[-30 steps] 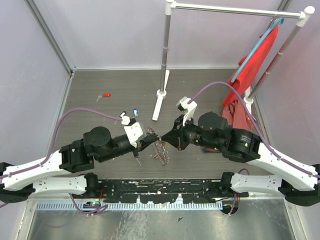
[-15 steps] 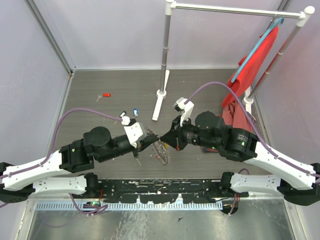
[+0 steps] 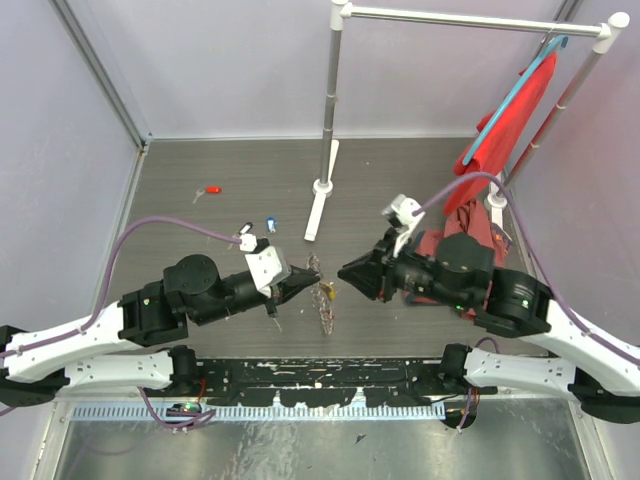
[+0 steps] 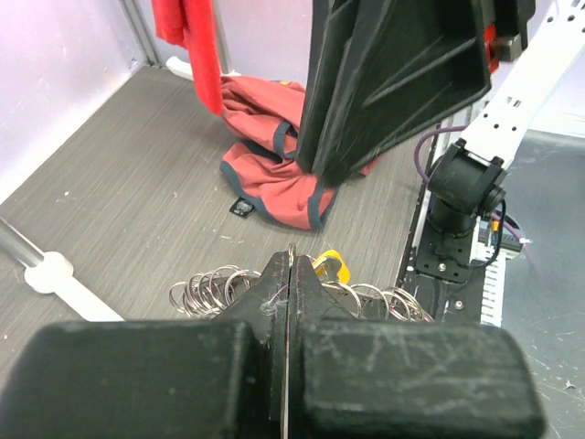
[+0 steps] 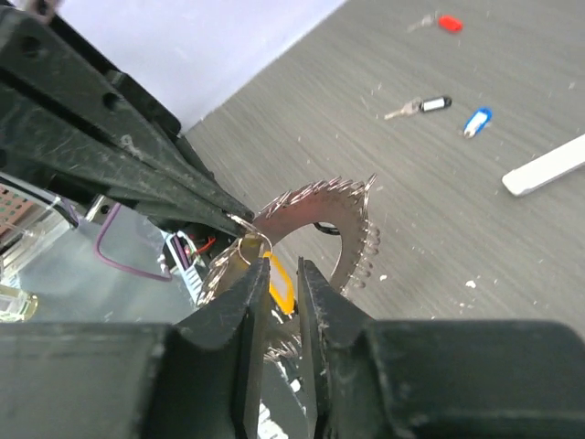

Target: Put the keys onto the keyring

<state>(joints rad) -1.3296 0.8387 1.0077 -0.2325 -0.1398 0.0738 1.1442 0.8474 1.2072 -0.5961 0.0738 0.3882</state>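
Over the near middle of the worktop [image 3: 400,180], the left claw [image 3: 305,280] is clamped on the keyring [image 3: 322,305]. It is a thin grey ring, spiky with silvery loops, and it carries a yellow key [image 3: 329,292]. Just to its right, the right claw [image 3: 345,271] is parted by a slit and grips nothing. A red key [image 3: 212,189], a black key [image 3: 247,229] and a blue key [image 3: 271,225] lie farther left.

No writing, number or brand can be read in any view — the small dark tag [image 4: 239,208] beside the red cloth [image 4: 274,178] is too small to make out, and the coloured heads of the keys [image 5: 437,103] show no legible mark.
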